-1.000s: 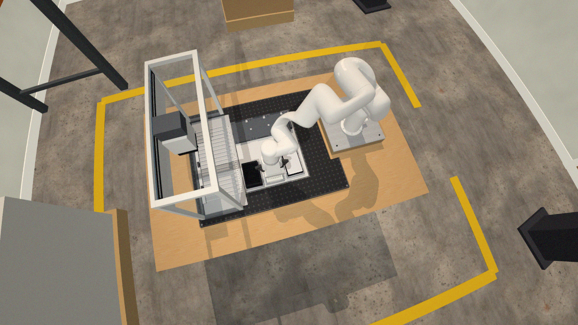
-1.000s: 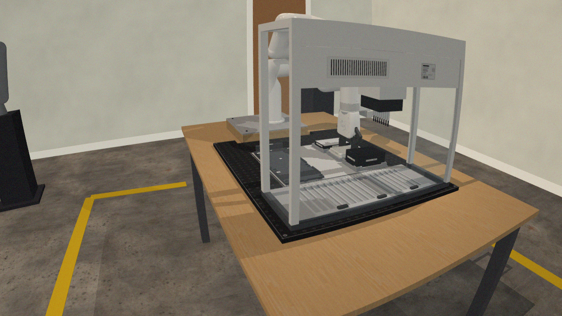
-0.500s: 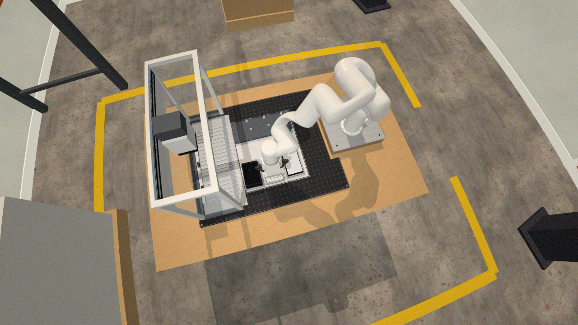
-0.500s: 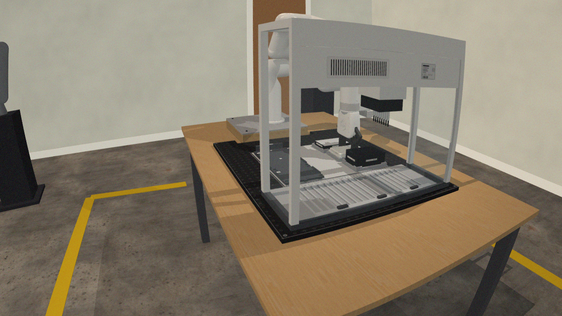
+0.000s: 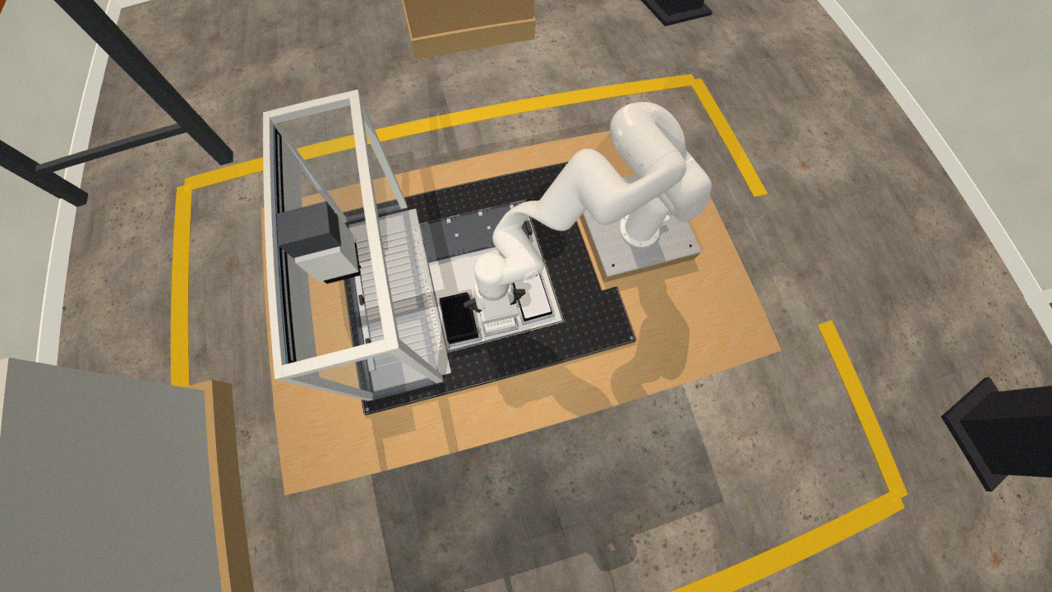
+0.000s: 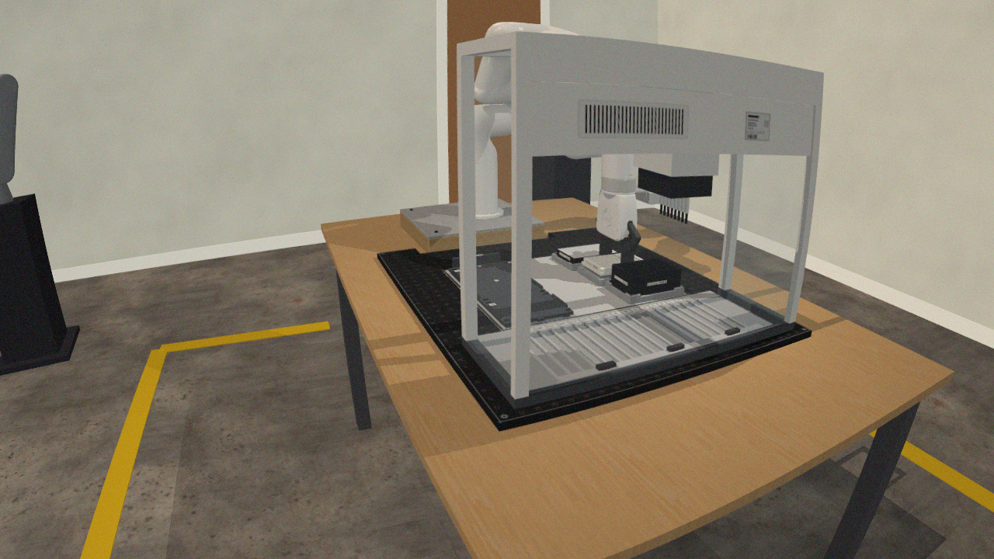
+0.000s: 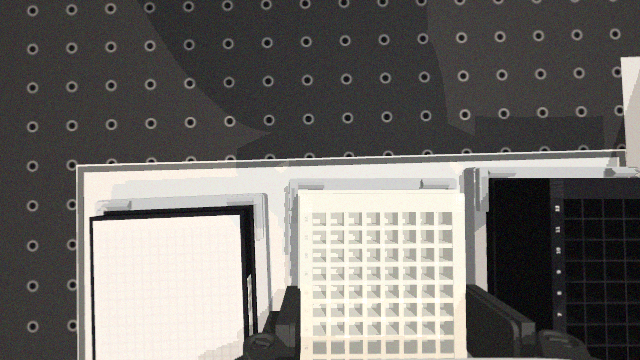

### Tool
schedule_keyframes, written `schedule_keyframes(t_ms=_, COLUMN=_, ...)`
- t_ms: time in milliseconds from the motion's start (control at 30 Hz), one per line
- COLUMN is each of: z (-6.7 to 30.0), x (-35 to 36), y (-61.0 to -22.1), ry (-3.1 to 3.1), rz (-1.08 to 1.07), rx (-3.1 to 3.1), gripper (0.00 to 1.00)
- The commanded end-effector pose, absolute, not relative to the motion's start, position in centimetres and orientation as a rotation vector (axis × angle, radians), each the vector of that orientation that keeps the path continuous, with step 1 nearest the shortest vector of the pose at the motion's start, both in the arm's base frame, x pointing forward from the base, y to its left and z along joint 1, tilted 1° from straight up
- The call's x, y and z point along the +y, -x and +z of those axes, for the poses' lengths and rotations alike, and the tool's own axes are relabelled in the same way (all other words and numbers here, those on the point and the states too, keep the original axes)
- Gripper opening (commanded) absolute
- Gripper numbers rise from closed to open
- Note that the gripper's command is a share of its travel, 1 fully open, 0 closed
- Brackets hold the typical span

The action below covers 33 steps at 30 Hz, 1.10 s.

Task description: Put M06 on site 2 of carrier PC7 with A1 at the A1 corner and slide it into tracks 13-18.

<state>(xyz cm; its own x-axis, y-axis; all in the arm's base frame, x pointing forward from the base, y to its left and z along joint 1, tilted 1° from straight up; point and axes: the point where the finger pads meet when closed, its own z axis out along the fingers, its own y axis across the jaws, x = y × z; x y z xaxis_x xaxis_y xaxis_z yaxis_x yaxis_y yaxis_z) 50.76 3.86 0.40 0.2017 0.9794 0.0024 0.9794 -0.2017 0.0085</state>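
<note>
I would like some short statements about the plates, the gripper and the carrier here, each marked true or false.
1. The gripper is shut on M06, the 96-well plate. True.
2. M06 already sits on the carrier PC7. False: it is between the two other plates at the nests, and the carrier's sites are bare.
3. The black deep-well block M09 is beside M06. True.
4. PC7 is pushed into the rails. False: it lies on the apron in front of them.
5. M60 is held by the gripper. False: it lies apart, beside M06.
</note>
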Motion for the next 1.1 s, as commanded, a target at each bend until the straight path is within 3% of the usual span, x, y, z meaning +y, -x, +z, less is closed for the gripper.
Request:
schedule_keyframes(t_ms=0, z=0.8, x=3.9, y=-50.9, ry=-2.429, rz=0.016, rx=1.98, gripper=0.0)
schedule_keyframes(t_ms=1067, z=3.0, x=3.9, y=-50.9, ry=-2.429, rz=0.017, rx=1.98, gripper=0.0)
